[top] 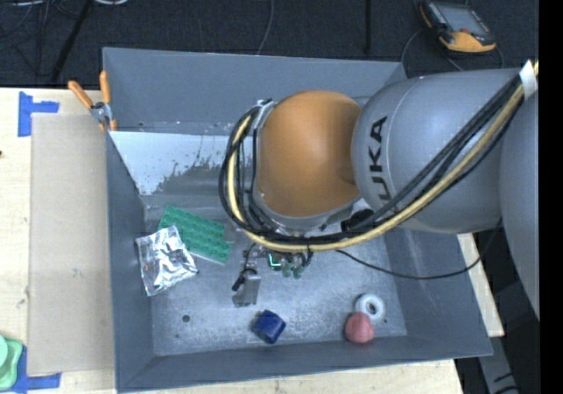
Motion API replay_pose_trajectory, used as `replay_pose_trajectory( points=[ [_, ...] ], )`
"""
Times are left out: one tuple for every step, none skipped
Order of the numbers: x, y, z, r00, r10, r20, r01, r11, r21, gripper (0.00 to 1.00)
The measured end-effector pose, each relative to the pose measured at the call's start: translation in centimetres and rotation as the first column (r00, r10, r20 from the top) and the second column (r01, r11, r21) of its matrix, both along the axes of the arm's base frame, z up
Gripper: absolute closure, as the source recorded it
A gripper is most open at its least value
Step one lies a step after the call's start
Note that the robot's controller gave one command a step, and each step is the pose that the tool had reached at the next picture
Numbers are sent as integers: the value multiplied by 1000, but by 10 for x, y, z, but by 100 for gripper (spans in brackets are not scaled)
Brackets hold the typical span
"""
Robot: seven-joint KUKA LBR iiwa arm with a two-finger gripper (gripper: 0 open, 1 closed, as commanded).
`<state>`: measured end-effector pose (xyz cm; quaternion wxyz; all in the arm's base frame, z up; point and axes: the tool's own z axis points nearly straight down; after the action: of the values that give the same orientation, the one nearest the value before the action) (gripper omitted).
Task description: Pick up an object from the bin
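My gripper hangs below the orange cover, near the middle of the bin floor. One finger reaches down to a point just above a small blue block at the front of the bin. To the gripper's left lie a green studded plate and, touching its lower left side, a crumpled silver foil packet. I see nothing between the fingers.
A pink ball and a small white ring lie together at the front right of the bin floor. The arm and its orange cover hide the centre and right of the bin.
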<state>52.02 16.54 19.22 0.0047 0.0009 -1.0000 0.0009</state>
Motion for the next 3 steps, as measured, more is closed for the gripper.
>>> replay_pose_trajectory(
  points=[
    [40, 59, -80, 997, -77, 7, 77, 997, 2, 0],
    [41, 56, -76, 996, -83, 9, 83, 997, 2, 100],
    [58, 4, -122, 967, 255, 9, -255, 967, 2, 100]
  ],
)
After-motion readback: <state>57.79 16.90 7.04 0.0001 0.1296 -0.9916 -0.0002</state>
